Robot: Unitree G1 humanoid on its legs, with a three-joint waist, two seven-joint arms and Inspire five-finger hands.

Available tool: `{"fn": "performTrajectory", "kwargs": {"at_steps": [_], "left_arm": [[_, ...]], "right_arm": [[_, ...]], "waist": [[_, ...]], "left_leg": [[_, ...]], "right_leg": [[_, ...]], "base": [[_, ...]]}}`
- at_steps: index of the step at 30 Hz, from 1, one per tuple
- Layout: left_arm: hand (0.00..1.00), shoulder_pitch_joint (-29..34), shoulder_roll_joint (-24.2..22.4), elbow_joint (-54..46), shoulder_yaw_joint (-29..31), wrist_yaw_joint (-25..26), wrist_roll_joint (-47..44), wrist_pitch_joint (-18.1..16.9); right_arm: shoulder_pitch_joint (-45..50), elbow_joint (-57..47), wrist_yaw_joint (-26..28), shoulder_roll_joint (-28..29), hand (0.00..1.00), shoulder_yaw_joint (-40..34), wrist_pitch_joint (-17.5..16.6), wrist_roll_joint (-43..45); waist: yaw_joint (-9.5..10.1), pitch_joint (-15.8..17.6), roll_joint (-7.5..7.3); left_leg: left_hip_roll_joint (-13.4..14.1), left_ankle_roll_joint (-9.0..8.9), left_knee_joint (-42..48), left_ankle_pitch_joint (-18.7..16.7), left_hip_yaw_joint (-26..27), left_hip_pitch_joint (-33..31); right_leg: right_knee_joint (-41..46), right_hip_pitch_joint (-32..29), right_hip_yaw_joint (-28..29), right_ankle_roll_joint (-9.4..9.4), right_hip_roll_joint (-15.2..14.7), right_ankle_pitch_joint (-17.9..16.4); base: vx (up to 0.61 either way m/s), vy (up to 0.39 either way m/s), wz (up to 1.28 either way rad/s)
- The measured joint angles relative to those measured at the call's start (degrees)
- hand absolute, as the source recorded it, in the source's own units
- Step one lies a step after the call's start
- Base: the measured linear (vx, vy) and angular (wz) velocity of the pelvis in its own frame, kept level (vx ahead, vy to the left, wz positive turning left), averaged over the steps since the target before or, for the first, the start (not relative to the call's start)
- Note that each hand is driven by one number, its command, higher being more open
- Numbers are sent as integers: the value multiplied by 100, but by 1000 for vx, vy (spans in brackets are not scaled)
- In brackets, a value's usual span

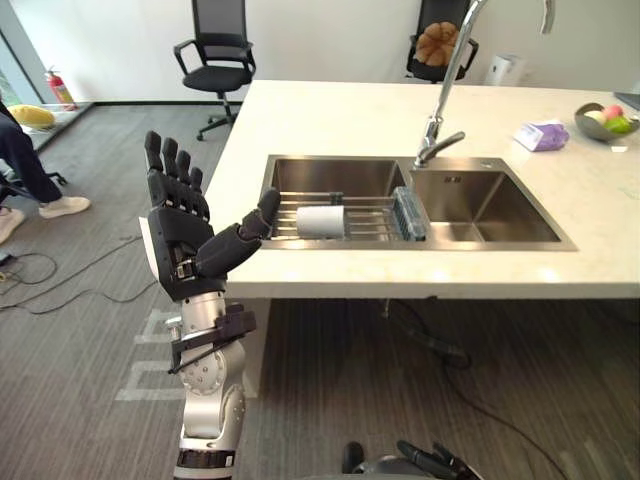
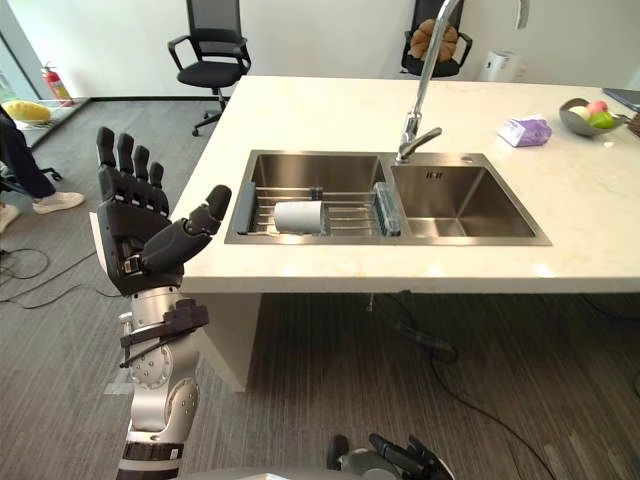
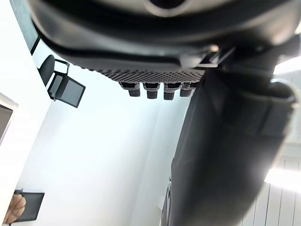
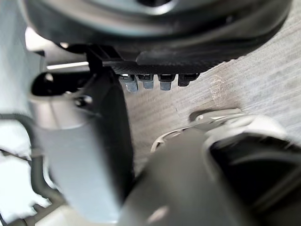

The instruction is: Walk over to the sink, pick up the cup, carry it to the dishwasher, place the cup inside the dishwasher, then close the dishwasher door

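Cup lying in sink — left hand splayed (thumb left of cup).

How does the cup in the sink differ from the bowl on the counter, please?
The cup is white, the bowl grey. The cup lies on its side on the rack in the sink; the bowl stands upright on the counter, holding fruit. Both sit apart from the left hand.

Left hand, left of frame: black, with segmented fingers, a thick thumb and a stippled palm. Left arm, lower left: silver-grey rounded shells with round screw recesses and a black bracket at the wrist.
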Motion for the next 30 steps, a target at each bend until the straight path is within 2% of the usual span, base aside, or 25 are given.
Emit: {"fn": "performTrajectory", "kwargs": {"at_steps": [1, 3, 4, 5, 6, 7, 9, 13, 15, 18, 19, 21, 25, 27, 30], "left_arm": [[100, 59, 43, 4, -58, 9, 73, 70], [100, 60, 105, 4, -133, 13, 252, 125], [100, 42, 257, -28, -297, 10, 624, 195], [100, 7, 316, -44, -391, 5, 745, 243], [100, -63, 444, -80, -595, -22, 939, 326], [100, -157, 553, -85, -797, -25, 1085, 418], [100, -449, 678, -84, -1054, -36, 1426, 577], [100, -1071, 823, -82, -1424, -108, 2034, 952], [100, -1572, 1023, 47, -1611, -286, 2261, 1189], [100, -2002, 1394, 492, -1744, -600, 2446, 1484], [100, -2025, 1450, 562, -1747, -639, 2484, 1534], [100, -2122, 1776, 1078, -1755, -823, 2741, 1907], [100, -2306, 2134, 1719, -1756, -1029, 3040, 2457], [100, -2498, 2274, 1979, -1756, -1079, 3168, 2637], [100, -2951, 2560, 2589, -1756, -1134, 3317, 2846]], "right_arm": [[-13, 59, -6, -65, 100, 62, -10, -71], [-6, 86, -4, -99, 100, 142, -10, -84], [-7, 131, 8, -118, 100, 141, -16, -86], [-7, 173, 15, -119, 100, 128, -27, -85], [-34, 260, 25, -66, 100, 0, -15, -83], [0, 232, 30, 11, 100, -77, -18, -86], [32, 100, 12, 114, 100, -78, -20, -84], [85, -27, -44, 208, 100, -80, 32, -79], [86, -42, -75, 229, 100, -79, 33, -83], [80, -30, -99, 240, 100, -83, 119, -83], [76, -33, -98, 238, 100, -82, 140, -84], [44, -44, -75, 227, 100, -76, 262, -93], [-40, -55, -68, 220, 100, -47, 413, -86], [-54, -63, -65, 210, 100, -13, 487, -76], [-122, -70, -25, 186, 100, 2, 590, -66]], "waist": [[83, -14, 12], [132, -22, -6], [153, -43, -17], [137, -49, -10], [144, -76, -36], [65, -164, -76], [-43, -151, -126], [-174, -163, -158], [-256, -195, -198], [-333, -232, -225], [-351, -237, -226], [-478, -275, -235], [-592, -259, -263], [-591, -251, -276], [-716, -244, -287]], "left_leg": [[-16, -19, 157, -260, 89, -240], [-172, -66, -172, -499, 230, -390], [-632, -124, -1531, -606, 492, -442], [-813, -124, -2118, -505, 502, -420], [-1048, -250, -2947, 38, 464, -275], [-1251, -246, -3568, 313, 541, 4], [-1391, -238, -4184, 548, 623, 286], [-1457, -230, -4485, 602, 714, 471], [-1505, -204, -4589, 630, 698, 519], [-1557, -196, -4817, 718, 675, 709], [-1562, -195, -4842, 727, 675, 729], [-1621, -177, -4945, 803, 681, 748], [-1651, -164, -4995, 841, 731, 759], [-1670, -159, -4998, 843, 775, 747], [-1708, -144, -4999, 839, 795, 747]], "right_leg": [[-167, 179, 7, -30, 17, 2], [-324, 331, 15, -40, -24, 8], [-458, 433, 34, -34, -149, 54], [-490, 445, 23, 21, -179, 80], [-500, 449, 91, 121, -231, 119], [-538, 478, 138, 161, -324, 142], [-549, 468, 185, 181, -374, 146], [-590, 492, 304, 196, -375, 145], [-663, 526, 292, 221, -401, 148], [-789, 683, 259, 288, -409, 177], [-802, 698, 259, 296, -409, 182], [-936, 718, 272, 360, -433, 229], [-1047, 701, 339, 392, -439, 340], [-1146, 709, 391, 409, -441, 420], [-1190, 712, 423, 452, -470, 465]], "base": [[197, -70, 11], [183, -35, 0], [187, 0, 1], [182, 35, -9], [222, 42, -11], [290, 50, -13], [236, 63, -8], [100, 52, -14], [31, 31, 5], [-10, 7, 6], [-43, -1, 2], [-62, -6, -2], [-72, -4, -7], [-22, 10, -14], [1, 15, -6]]}}
